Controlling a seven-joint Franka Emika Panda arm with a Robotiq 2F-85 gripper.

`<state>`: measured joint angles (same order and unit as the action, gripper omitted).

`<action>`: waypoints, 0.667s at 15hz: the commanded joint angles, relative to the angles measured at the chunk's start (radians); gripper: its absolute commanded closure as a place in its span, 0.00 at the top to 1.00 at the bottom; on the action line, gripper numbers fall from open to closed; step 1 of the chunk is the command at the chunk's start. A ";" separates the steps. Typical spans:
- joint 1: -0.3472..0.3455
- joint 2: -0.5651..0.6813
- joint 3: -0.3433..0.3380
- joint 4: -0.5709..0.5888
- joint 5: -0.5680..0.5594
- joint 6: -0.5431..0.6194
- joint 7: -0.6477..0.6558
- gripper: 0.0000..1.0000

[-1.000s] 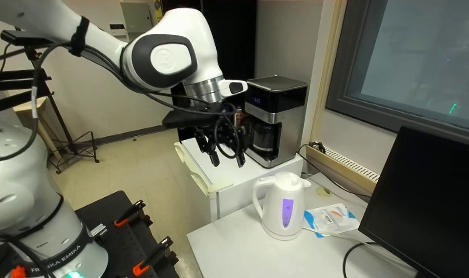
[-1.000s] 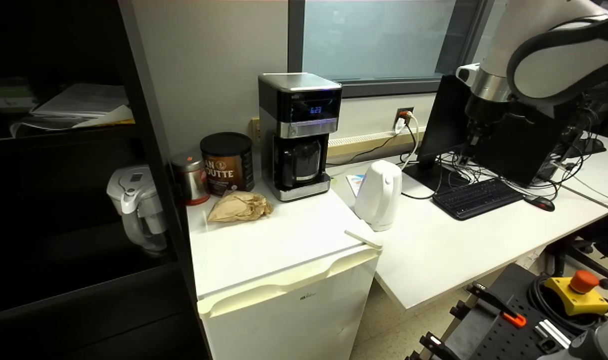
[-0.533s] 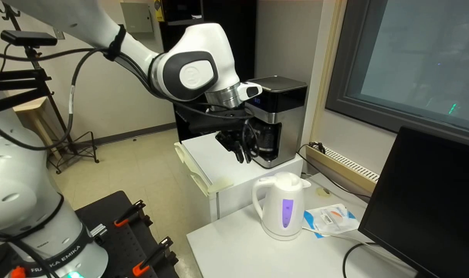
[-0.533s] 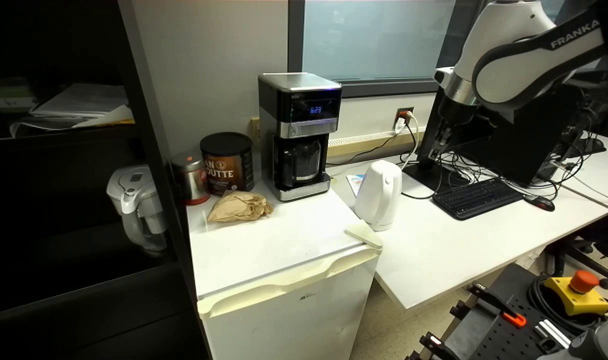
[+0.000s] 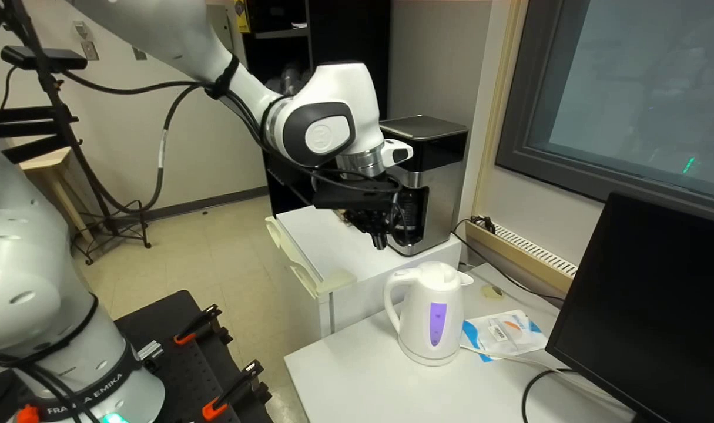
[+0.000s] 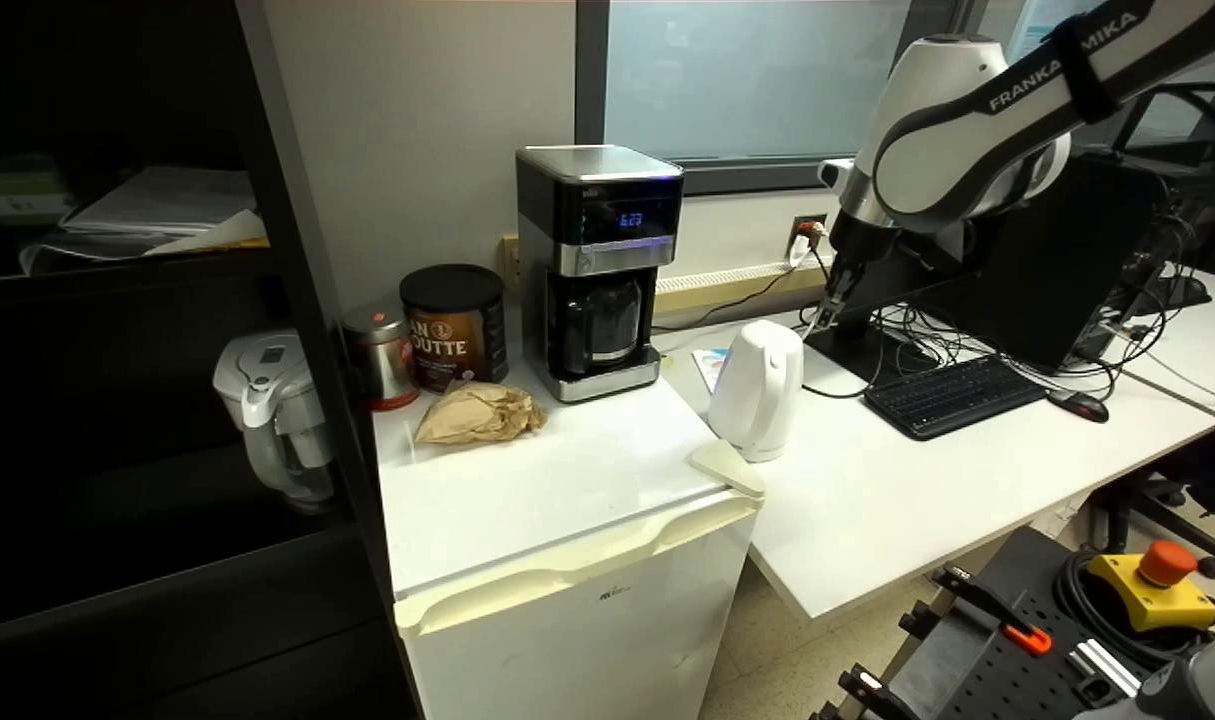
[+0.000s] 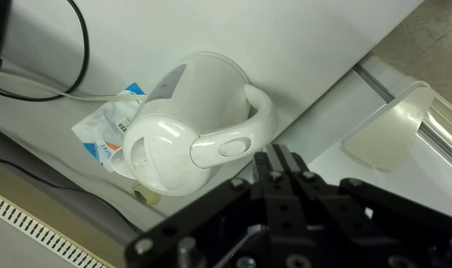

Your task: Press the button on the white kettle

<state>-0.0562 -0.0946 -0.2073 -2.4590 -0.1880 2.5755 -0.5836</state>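
White kettle [image 5: 421,317] nearby, your gripper [image 7: 279,148] hangs in the air with its two fingers [image 7: 273,158] together. In the wrist view their tips show just beside the kettle's handle [image 7: 261,128] and its oval button [image 7: 234,147]; both exterior views set them apart from the kettle, though the gap is hard to judge. The kettle stands upright on the counter [image 5: 357,376], just in from the edge along the fridge [image 6: 587,640], its handle turned toward the front corner there. Toward the back edge lies a white-and-blue packet [image 7: 103,128], a white cord [image 7: 106,98] across one corner. Farther along that edge you have the monitor [image 5: 650,311], with a keyboard [image 6: 952,397] between it and the front edge. A coffee maker [image 6: 592,260] stands on the fridge.
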 commanded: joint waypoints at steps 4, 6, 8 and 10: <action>-0.032 0.163 0.038 0.102 0.022 0.051 0.010 0.01; -0.041 0.198 0.049 0.120 0.013 0.077 0.022 0.01; -0.048 0.230 0.061 0.134 0.014 0.104 0.026 0.01; -0.056 0.255 0.072 0.145 0.010 0.128 0.031 0.01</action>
<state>-0.0927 0.1067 -0.1617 -2.3517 -0.1818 2.6653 -0.5674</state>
